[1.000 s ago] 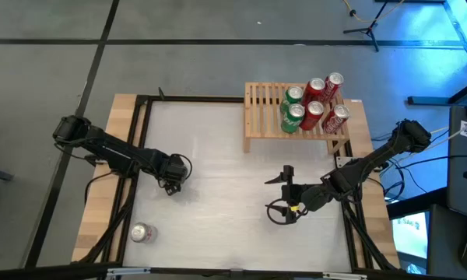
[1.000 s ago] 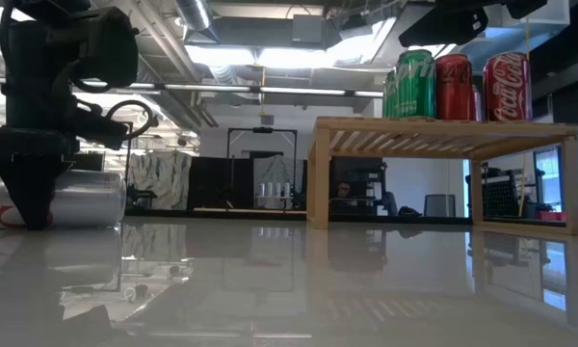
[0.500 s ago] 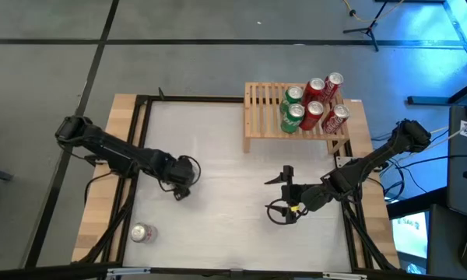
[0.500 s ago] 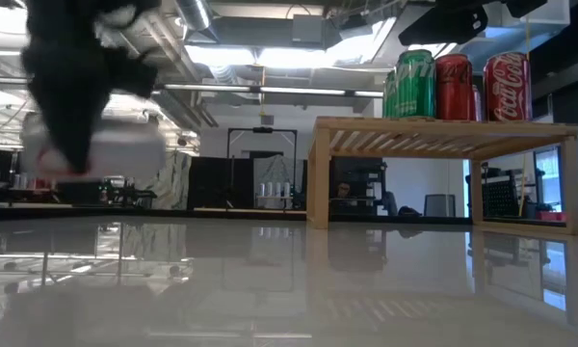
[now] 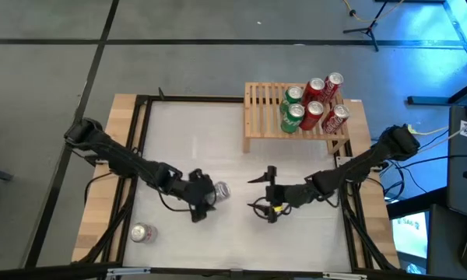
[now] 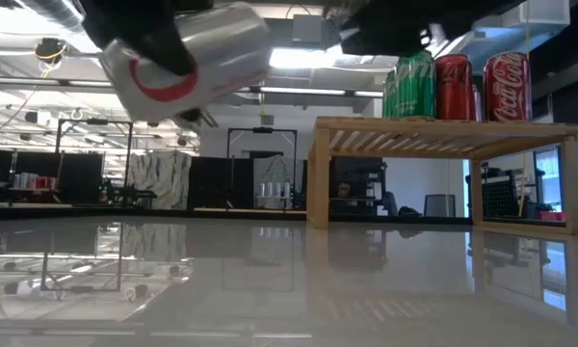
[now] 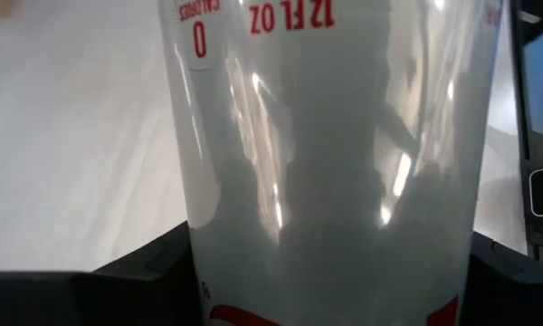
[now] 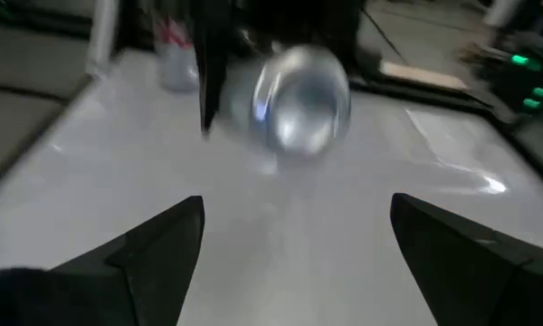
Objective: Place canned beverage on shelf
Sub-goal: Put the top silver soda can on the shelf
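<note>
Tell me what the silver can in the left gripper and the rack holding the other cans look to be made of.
The silver can, held off the table in the left gripper, looks like thin aluminium with a glossy finish: its wall mirrors light streaks. The shelf looks like pale unpainted wood with a matte finish: parallel slats and plain square legs show.

Left arm: stretched toward mid-worktop; left gripper (image 5: 206, 194) raised, clamped on a can (image 5: 219, 190).
Right arm: reaching in; right gripper (image 5: 261, 194) spread wide, facing the left.
</note>
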`<act>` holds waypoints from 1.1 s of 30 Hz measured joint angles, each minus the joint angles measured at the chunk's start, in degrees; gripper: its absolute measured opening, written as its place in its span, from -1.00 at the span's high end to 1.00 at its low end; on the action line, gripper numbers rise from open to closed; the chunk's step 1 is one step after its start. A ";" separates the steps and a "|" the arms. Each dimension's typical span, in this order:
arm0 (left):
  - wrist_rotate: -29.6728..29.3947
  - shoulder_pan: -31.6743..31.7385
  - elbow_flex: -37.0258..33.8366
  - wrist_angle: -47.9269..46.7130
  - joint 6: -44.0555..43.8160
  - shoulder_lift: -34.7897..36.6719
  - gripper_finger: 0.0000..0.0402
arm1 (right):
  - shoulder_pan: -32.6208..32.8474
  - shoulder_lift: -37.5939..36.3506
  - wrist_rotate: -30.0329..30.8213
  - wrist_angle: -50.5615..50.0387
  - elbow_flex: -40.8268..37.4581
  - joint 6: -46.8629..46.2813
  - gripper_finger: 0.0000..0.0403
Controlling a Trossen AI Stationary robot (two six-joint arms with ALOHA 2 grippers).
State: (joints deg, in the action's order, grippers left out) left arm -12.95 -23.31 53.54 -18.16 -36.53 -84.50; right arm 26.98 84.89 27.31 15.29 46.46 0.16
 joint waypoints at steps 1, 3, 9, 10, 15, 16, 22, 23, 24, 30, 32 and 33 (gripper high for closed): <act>0.01 -0.25 0.00 1.99 0.99 -1.32 -0.39 | -0.70 0.97 -1.99 2.46 0.00 0.11 -0.73; -0.10 -0.59 0.00 5.62 2.70 -3.83 -0.39 | -2.02 2.93 -6.37 6.84 0.00 0.06 -0.73; -3.50 -1.12 0.00 12.31 6.46 -8.42 -0.39 | -4.68 8.80 -14.52 20.36 0.00 -1.28 -0.73; -3.56 -1.15 0.00 12.88 7.01 -8.80 -0.39 | -5.01 9.53 -14.55 21.81 0.00 -1.62 -0.73; -4.12 -1.31 0.00 15.38 8.76 -9.10 -0.40 | -6.26 12.48 -15.50 26.24 0.00 -4.16 -0.73; -4.13 -1.30 0.00 15.46 9.11 -9.10 -0.40 | -6.61 13.05 -15.55 26.78 0.00 -4.38 -0.73; -4.82 -1.64 0.00 17.70 11.34 -9.10 -0.40 | -7.23 15.37 -17.73 29.47 0.32 -6.13 -0.73; -5.13 -1.68 0.00 17.82 11.36 -9.10 -0.40 | -7.23 15.65 -18.02 29.42 0.60 -6.23 -0.73; -5.61 -1.66 0.00 17.97 11.38 -9.10 -0.40 | -7.19 16.08 -18.21 29.24 0.99 -6.21 -0.73; -6.12 -1.62 0.00 18.81 11.80 -9.10 -0.40 | -7.16 16.73 -18.84 28.34 2.40 -5.94 -0.72; -6.09 -1.62 0.00 18.83 11.81 -9.10 -0.40 | -7.17 16.73 -18.43 28.43 2.40 -5.94 -0.65; -6.03 -1.62 0.00 18.83 11.87 -9.10 -0.40 | -7.16 16.74 -18.46 28.43 2.38 -5.95 -0.58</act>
State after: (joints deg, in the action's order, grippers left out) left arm -18.98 -24.93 53.54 0.67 -24.66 -93.60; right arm 19.81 101.62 8.85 43.72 48.84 -5.79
